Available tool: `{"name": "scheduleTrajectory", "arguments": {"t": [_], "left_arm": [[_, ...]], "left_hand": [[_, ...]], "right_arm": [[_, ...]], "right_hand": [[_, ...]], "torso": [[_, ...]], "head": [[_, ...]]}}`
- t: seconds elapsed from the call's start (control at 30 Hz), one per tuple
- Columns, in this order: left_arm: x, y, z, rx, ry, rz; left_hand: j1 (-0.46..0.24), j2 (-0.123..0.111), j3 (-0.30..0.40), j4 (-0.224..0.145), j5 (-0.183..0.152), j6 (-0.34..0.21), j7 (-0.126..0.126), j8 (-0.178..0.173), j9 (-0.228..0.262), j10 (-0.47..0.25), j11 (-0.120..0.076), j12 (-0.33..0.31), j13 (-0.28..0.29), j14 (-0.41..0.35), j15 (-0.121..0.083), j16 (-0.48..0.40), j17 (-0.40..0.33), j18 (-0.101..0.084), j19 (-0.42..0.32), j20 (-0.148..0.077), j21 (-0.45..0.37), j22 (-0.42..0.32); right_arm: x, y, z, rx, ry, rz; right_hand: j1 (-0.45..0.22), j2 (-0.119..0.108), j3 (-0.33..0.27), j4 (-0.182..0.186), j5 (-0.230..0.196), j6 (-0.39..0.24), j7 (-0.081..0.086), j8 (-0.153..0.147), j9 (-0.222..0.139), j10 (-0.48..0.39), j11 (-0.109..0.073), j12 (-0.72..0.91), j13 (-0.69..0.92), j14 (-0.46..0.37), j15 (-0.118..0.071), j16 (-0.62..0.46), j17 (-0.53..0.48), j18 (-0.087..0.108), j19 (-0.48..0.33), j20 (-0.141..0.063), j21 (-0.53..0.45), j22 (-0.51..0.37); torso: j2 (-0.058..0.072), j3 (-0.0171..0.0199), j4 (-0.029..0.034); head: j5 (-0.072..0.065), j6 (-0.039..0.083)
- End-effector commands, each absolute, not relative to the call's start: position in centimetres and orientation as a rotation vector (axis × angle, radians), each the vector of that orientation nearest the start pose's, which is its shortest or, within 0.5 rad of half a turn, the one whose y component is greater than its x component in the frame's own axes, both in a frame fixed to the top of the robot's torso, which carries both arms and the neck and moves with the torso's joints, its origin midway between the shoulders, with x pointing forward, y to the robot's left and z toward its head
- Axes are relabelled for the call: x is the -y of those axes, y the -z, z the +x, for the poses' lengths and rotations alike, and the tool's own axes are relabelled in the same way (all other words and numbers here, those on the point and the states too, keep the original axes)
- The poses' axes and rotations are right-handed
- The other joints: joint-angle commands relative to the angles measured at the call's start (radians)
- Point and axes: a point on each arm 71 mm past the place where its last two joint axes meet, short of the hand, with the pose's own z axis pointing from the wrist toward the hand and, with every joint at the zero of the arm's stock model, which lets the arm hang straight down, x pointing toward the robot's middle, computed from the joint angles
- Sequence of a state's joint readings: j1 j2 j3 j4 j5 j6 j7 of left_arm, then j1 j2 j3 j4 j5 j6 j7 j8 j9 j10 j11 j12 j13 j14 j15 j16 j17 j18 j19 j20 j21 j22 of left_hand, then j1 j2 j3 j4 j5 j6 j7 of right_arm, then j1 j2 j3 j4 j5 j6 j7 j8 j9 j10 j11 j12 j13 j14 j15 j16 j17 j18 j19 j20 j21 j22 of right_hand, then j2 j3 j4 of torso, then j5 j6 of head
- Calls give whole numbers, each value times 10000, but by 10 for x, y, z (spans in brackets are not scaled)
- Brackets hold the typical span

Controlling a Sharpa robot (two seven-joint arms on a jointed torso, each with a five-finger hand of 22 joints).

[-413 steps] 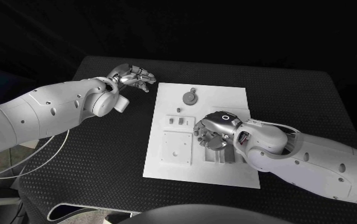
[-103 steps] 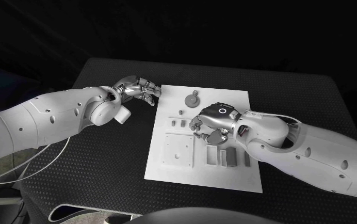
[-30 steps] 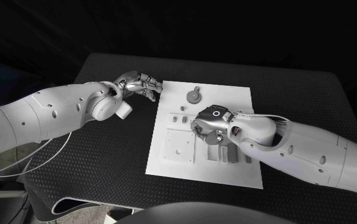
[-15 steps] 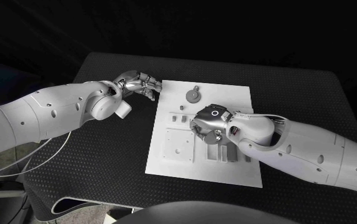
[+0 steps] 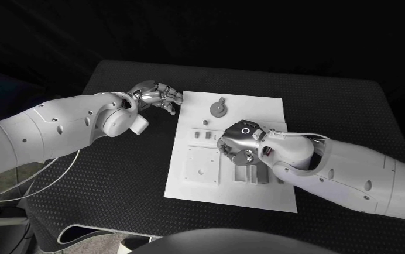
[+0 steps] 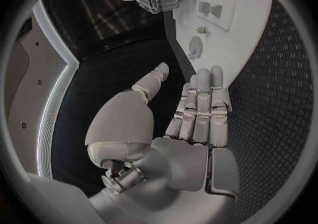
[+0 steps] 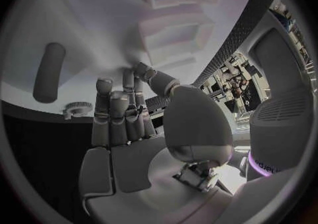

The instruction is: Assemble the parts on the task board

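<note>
Hovering over the flat white task board [image 5: 253, 106], both silver hands [image 5: 157, 96] [image 5: 237, 146] hold nothing, fingers apart.

The right hand [image 5: 240, 144] hangs low over the middle of the task board [image 5: 263, 109], perhaps touching it. The left hand [image 5: 157, 96] hovers over the bench [image 5: 126, 166] beside the board's far-left corner, near a round part [image 5: 219, 109].

The silver right hand [image 5: 239, 144] and its white arm cover the middle of the white rectangular task board [image 5: 253, 191]; the silver left hand [image 5: 158, 96] hovers at its far-left corner.
</note>
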State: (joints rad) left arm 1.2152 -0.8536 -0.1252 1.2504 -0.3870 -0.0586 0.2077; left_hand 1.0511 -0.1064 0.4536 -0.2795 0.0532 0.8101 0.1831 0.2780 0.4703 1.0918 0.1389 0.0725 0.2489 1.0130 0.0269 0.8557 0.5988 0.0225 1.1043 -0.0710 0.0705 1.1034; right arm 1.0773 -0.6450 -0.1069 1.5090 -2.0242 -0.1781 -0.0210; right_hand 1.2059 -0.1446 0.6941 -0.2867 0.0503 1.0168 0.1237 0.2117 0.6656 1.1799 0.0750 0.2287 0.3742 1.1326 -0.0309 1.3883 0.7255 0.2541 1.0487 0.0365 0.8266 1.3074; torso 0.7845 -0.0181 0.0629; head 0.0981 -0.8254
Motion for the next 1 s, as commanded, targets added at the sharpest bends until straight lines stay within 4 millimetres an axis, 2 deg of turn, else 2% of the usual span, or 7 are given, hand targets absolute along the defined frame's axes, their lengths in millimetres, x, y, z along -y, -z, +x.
{"name": "scheduleTrajectory", "arguments": {"t": [0.03,0.33,0.53,0.77,1.0], "left_arm": [[-285,224,515,-17963,12027,-8050],[-285,224,515,-17957,12018,-8044],[-285,224,515,-17958,12016,-8043],[-285,224,515,-17956,12003,-8049],[-285,224,515,-17963,12003,-8049]], "left_hand": [[69,47,-14,-33,-34,-10,74,35,-16,-79,-13,-22,-17,64,10,22,15,146,27,4,-6,-11],[69,45,-15,-33,-34,-11,72,37,-17,-87,-11,-25,-20,63,12,22,15,146,27,5,-6,-11],[69,45,-16,-32,-34,-11,71,38,-17,-91,-10,-27,-21,63,13,22,15,146,27,5,-6,-11],[71,46,-15,-32,-34,-12,69,39,-18,-96,-9,-28,-23,63,14,22,16,147,27,6,-7,-11],[73,45,-15,-33,-34,-12,68,39,-18,-99,-8,-29,-24,63,15,22,16,148,27,6,-7,-11]], "right_arm": [[101,281,423,-17165,-5491,-9445],[103,281,423,-17183,-5414,-9357],[99,281,423,-17384,-5421,-9222],[98,282,423,-17640,-5477,-8908],[98,283,425,-17761,-5312,-8877]], "right_hand": [[-118,-26,-47,-14,-2,45,25,19,-11,58,-36,-14,-19,11,-75,35,-14,77,28,-10,-39,135],[-146,-50,-54,-14,-2,22,30,13,-15,37,-36,-12,1,-1,-77,21,-28,77,19,-7,-53,131],[-300,-100,-79,36,-2,-191,121,-90,-75,3,-32,4,62,4,-73,10,-58,77,41,2,-69,125],[-844,-315,-188,258,-2,-420,225,-197,-161,-107,3,-23,117,10,-40,8,-92,77,63,25,-102,116],[-1197,-491,-171,474,-3,-487,248,-209,-204,-149,7,-24,168,4,-36,-3,-127,77,79,3,-134,109]], "torso": [[1,-3,-4],[1,-2,-2],[5,-5,2],[2,-9,8],[6,-5,3]], "head": [[-10,9],[-34,31],[-55,33],[-88,23],[-98,6]]}}
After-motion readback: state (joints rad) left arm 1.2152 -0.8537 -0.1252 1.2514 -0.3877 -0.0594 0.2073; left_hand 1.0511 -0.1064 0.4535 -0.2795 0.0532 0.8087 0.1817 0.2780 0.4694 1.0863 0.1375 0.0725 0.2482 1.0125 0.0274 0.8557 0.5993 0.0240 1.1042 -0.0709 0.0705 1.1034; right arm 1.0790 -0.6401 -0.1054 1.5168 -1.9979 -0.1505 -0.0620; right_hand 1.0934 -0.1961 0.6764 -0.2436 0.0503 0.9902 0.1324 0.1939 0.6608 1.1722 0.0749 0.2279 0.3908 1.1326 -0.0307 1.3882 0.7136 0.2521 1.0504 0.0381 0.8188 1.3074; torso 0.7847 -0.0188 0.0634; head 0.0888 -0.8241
